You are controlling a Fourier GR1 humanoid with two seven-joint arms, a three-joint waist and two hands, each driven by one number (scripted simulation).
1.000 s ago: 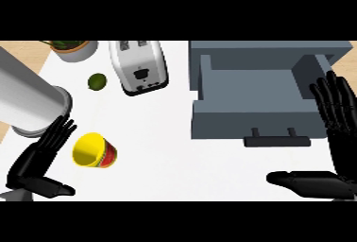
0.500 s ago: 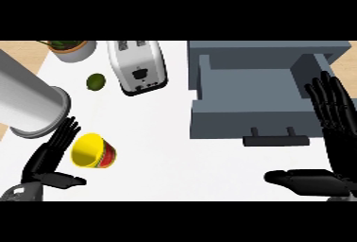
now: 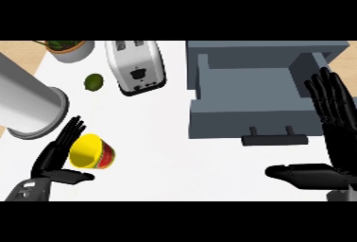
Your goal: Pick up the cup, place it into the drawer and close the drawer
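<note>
Red cup [image 3: 94,152], yellow inside, standing upright, left robot hand [image 3: 53,162] spread beside it, empty

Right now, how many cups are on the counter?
1: the yellow cup at the lower left, by the left robot hand. The open drawer shows none.

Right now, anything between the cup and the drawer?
Nothing visible. Only bare counter lies between the cup and the open drawer. The toaster and lime sit farther back, off that line. The left hand is open right beside the cup.
</note>
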